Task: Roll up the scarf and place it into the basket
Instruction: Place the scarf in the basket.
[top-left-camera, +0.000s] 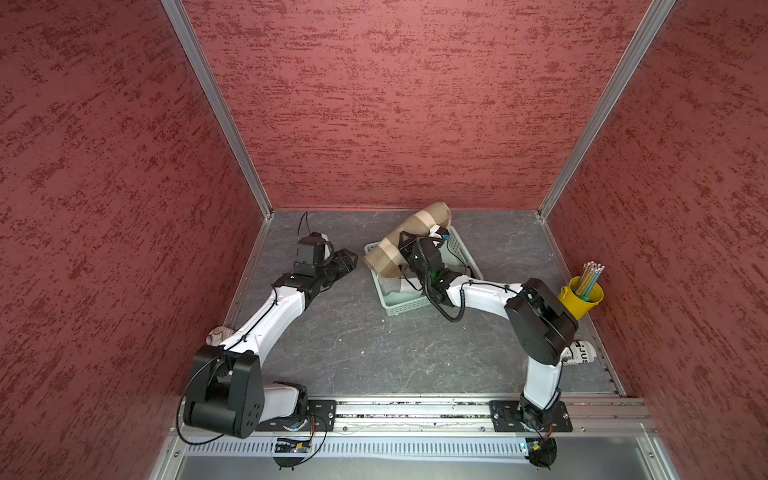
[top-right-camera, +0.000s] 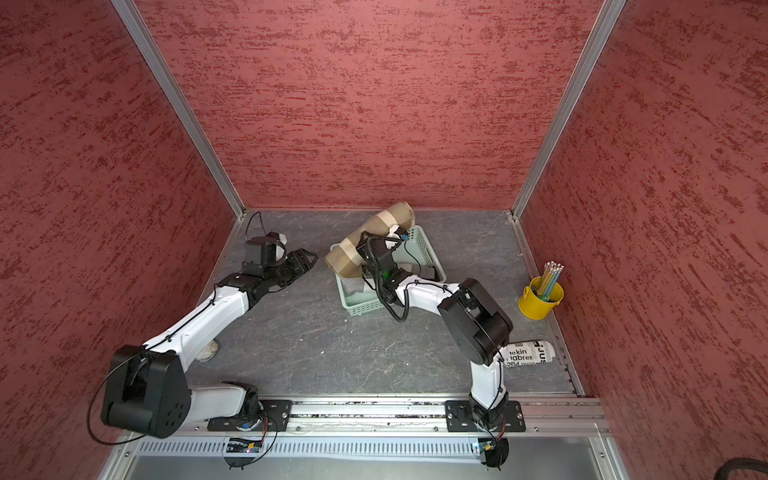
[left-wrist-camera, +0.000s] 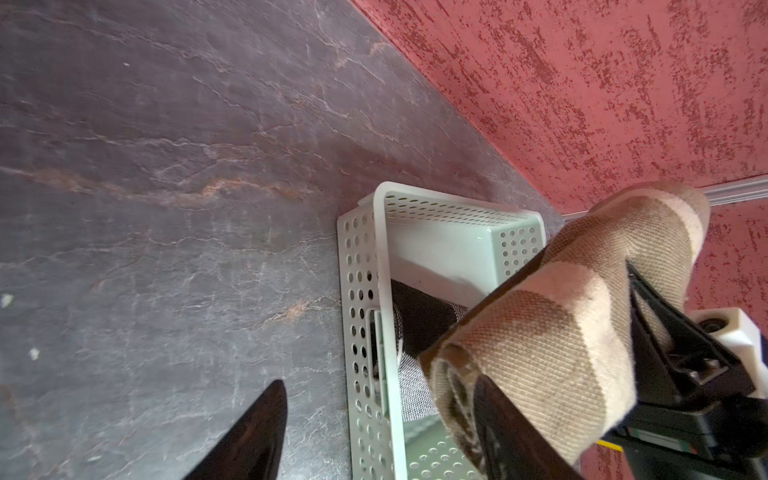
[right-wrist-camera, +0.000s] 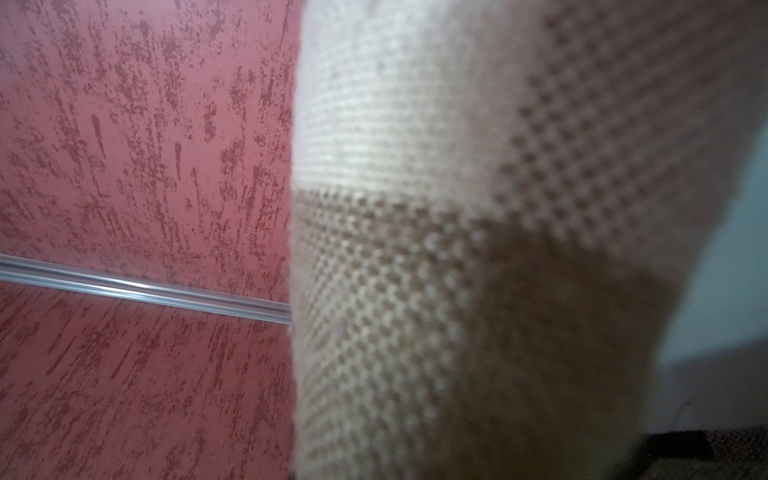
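Containers first. Looking at a shallow rectangular pale mint-green plastic basket with perforated sides, standing askew on the dark grey stone-patterned tabletop toward the back wall. Finding a crumpled grey-and-black piece of fabric lying on its solid bottom. Spotting a small round yellow bucket well apart by the right wall, carrying a bunch of upright pencils.

Turning to the tan-and-cream checked woven scarf: rolled into a thick tube, with spiral layers showing at its nearer end in the left wrist view and broad cream bands crossing darker tan blocks. Being held up above the basket along its far rim, not lying inside, one end reaching toward the back wall and the other jutting out past the basket's left corner. Being pinched around the middle by the black right gripper, one finger running under the roll and one over it. Filling most of the right wrist view as a blur of weave.

Seeing the left gripper just beside the jutting end, fingers spread wide and gripping nothing, with a narrow gap to the roll showing in both top views.
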